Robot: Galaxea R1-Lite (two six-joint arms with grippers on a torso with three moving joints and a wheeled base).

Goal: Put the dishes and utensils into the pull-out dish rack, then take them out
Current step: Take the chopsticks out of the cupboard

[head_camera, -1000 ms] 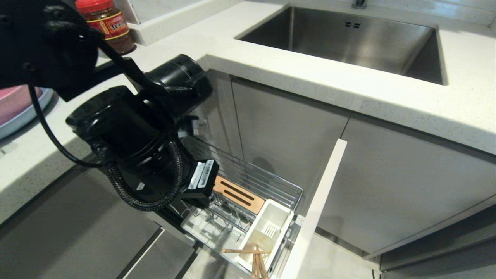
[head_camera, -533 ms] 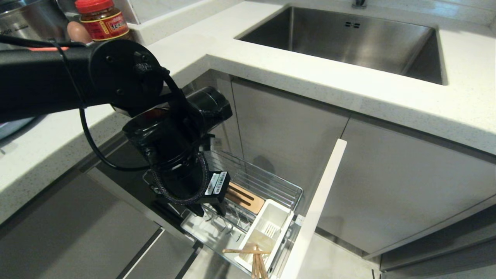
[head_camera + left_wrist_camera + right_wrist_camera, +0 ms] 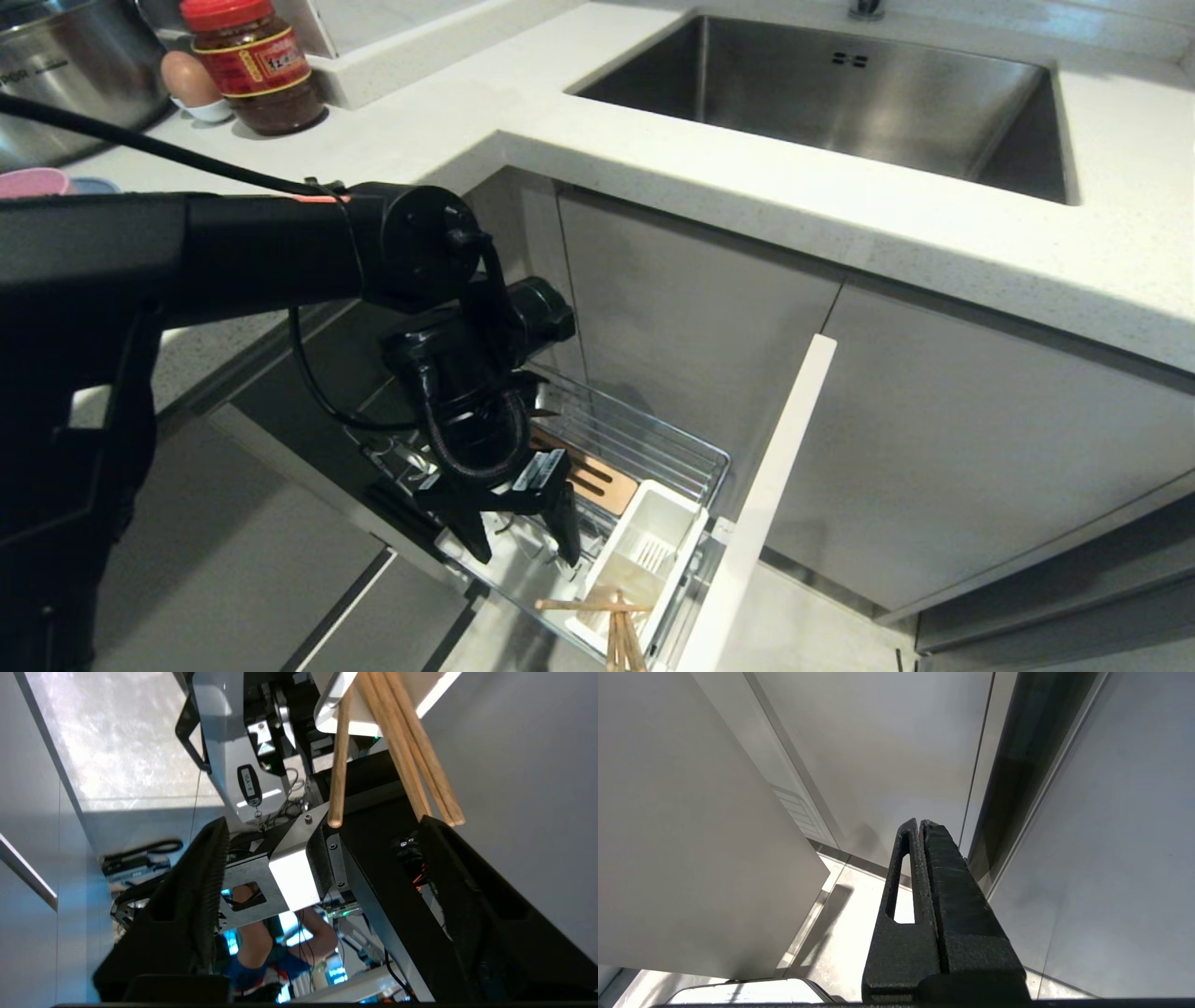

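The pull-out dish rack (image 3: 653, 439) stands drawn out under the counter, with its white front panel (image 3: 775, 495) at the right end. Wooden chopsticks (image 3: 618, 627) lean in its white utensil cup (image 3: 649, 546), one of them lying across the rim. My left gripper (image 3: 521, 546) hangs open over the rack's tray beside the cup, holding nothing. In the left wrist view the chopsticks (image 3: 397, 742) end close to the left gripper (image 3: 323, 821), outside the gap. The pink bowl (image 3: 28, 180) and light-blue plate (image 3: 93, 185) peek out on the counter behind my arm. The right gripper (image 3: 920, 823) is parked, shut and empty.
A steel pot (image 3: 75, 56), an egg (image 3: 191, 79) and a red-lidded jar (image 3: 252, 61) stand at the back left of the counter. The sink (image 3: 840, 93) is at the back right. A slotted wooden strip (image 3: 588, 476) sits in the rack. A person's arm (image 3: 280, 942) shows past the left fingers.
My left arm has moved lower over the rack, toward the utensil cup, and its fingers have spread apart. The chopsticks and rack have not moved.
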